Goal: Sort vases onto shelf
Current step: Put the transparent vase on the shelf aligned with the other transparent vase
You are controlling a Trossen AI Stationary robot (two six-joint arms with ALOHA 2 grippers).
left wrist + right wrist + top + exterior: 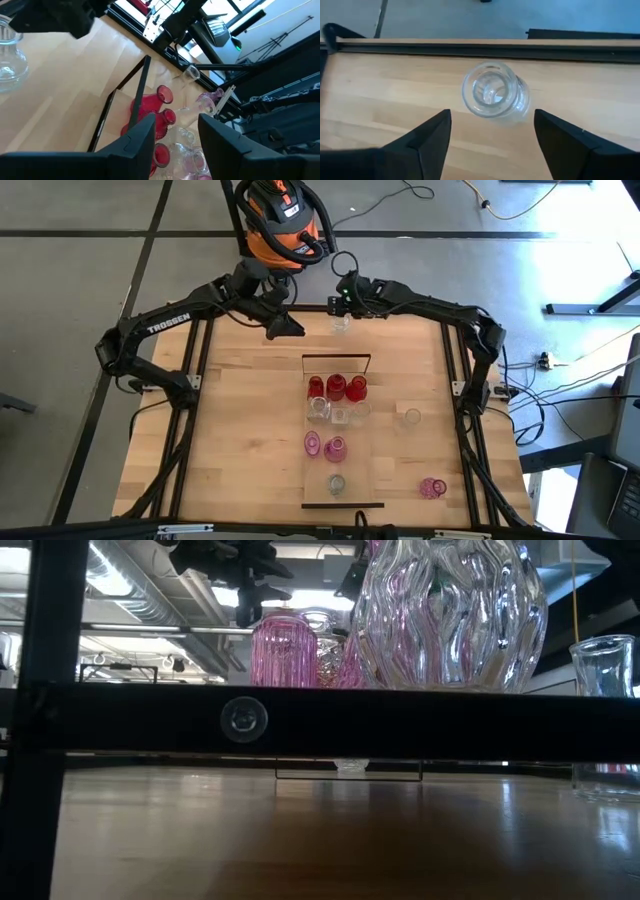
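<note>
Vases: three red (336,387), clear row, pink pair lined up on shelf (375,485), frame centre. Clear vase (340,323) upright top centre, off shelf, between part-open right gripper (492,131) fingers, ungripped. Left gripper (283,328) nearby, part-open, empty. Strays lower right: clear (411,416), pink (432,487). Roughly three unsorted.

Workshop: concrete floor, shop vacuum (281,220), loose cables (510,210), exposed ceiling ducts (140,600).

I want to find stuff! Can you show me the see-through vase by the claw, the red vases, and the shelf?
Clear vase (493,96): right wrist view, its open mouth.
Red vases (336,387): high view, middle one's top.
Shelf (352,475): high view, bare wood.
</note>
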